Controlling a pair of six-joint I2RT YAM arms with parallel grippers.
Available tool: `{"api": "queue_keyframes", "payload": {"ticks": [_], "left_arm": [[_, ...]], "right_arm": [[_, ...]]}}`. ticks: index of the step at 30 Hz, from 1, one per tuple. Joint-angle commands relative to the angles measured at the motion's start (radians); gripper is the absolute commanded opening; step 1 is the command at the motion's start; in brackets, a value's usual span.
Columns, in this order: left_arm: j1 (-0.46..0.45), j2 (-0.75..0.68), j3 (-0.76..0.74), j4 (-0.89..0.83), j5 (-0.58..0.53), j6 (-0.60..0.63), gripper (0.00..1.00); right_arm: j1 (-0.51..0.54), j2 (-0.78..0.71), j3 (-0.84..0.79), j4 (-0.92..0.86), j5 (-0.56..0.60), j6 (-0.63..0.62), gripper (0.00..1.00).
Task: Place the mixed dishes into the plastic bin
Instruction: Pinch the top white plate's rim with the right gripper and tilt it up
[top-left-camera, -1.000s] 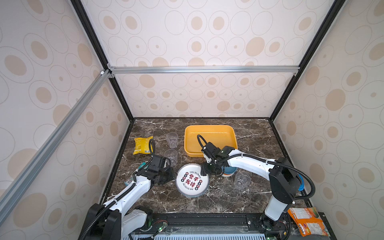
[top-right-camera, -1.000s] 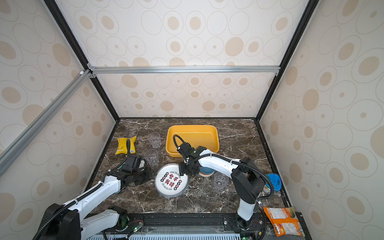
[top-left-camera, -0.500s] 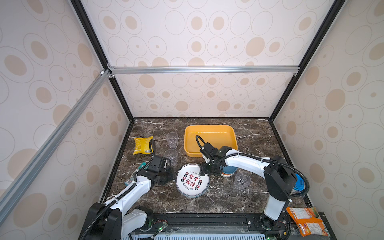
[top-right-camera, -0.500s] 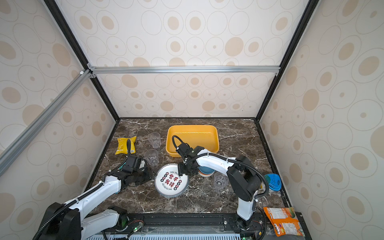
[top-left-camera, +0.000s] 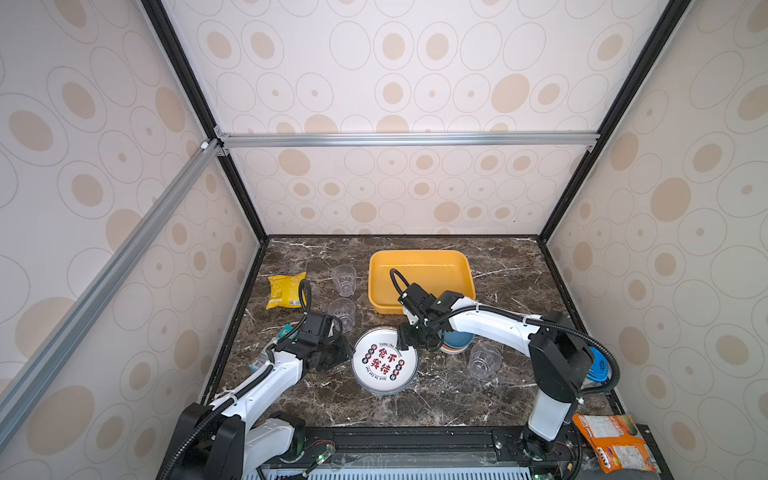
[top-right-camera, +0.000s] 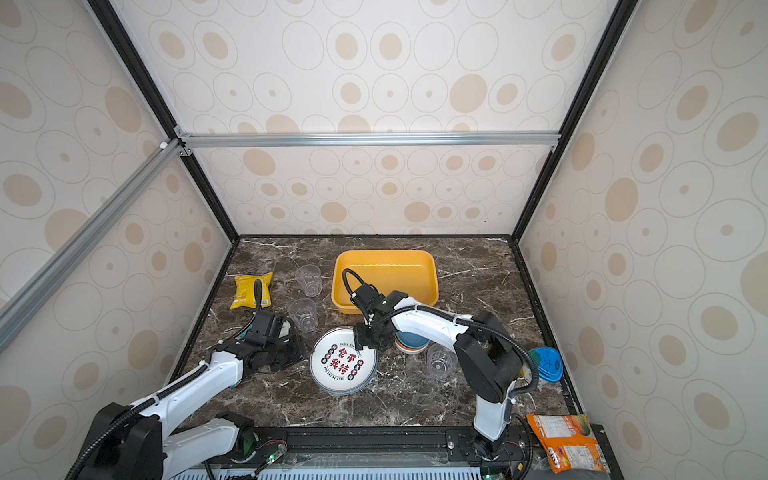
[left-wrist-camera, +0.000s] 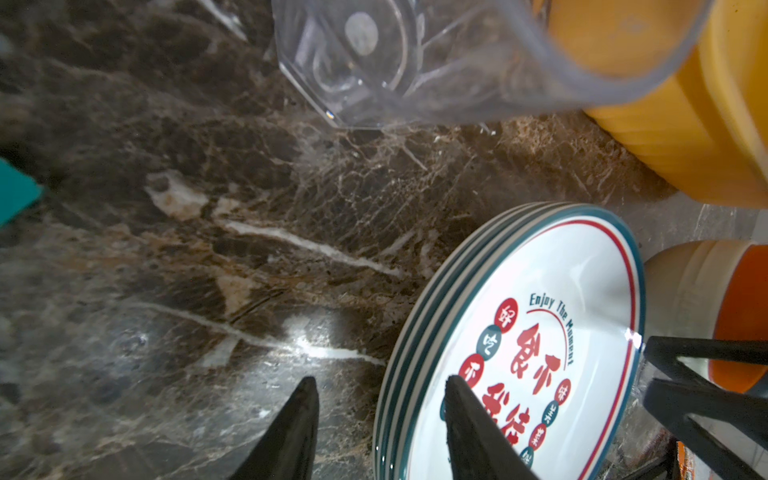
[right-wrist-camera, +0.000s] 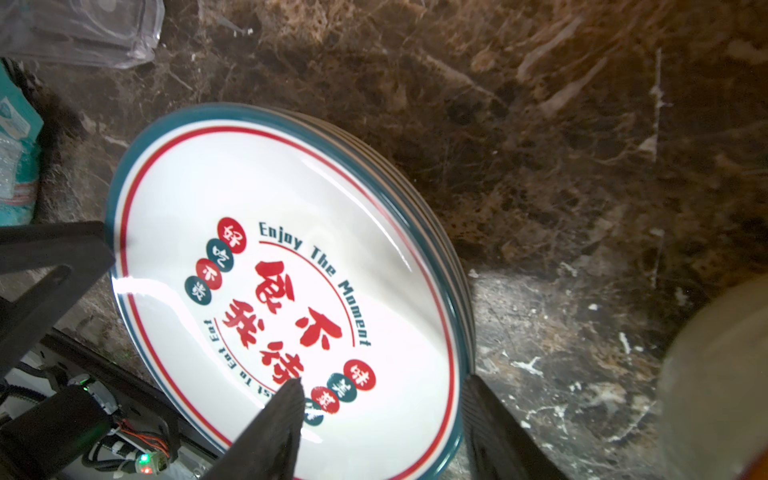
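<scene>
Top views both showed, at the left of the marble tabletop (top-left-camera: 457, 403), a yellow snack bag (top-left-camera: 286, 290) whose print was too small to read. Right of it a clear ribbed cup (top-left-camera: 343, 280) stood upright, with a second cup (top-left-camera: 342, 314) just below it in the frame. Lower still, the left gripper (top-left-camera: 349, 355) sat at the left rim of the stacked plates (top-left-camera: 384, 365). The stack lay on the marble at lower centre, just below the yellow plastic bin (top-left-camera: 432, 276) and apart from it. The right gripper (top-left-camera: 408, 341) sat at the stack's upper right rim. Right of it came a stack of small bowls (top-left-camera: 457, 340), blue uppermost and partly under the arm, and then a third cup (top-left-camera: 483, 360). A blue round object (top-left-camera: 598, 363) sat on the marble at its right edge. At lower right lay an orange printed packet (top-left-camera: 615, 442), its lettering illegible.

In the left wrist view the left fingers (left-wrist-camera: 291, 428) stood apart, one over the marble and one over the plate face, with the rim between them and a gap showing. In the right wrist view the right fingers (right-wrist-camera: 274, 432) likewise stood apart astride the rim, gripping nothing. The top plate was white with a teal edge and a red ring. It read "Enjoy The Moment" in dark teal over large red characters 食不我待, and "…st To Eat Eat" curved beneath. Red and teal dots carried small white characters.
</scene>
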Motion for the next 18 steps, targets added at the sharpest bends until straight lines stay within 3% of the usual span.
{"api": "queue_keyframes", "payload": {"ticks": [1, 18], "left_arm": [[-0.007, 0.000, -0.003, 0.005, 0.004, -0.012, 0.49], [-0.008, 0.002, -0.012, 0.020, 0.013, -0.017, 0.49]], "right_arm": [[0.010, -0.006, 0.020, -0.041, 0.039, 0.012, 0.65], [0.010, 0.032, 0.016, -0.029, 0.000, 0.008, 0.64]]}}
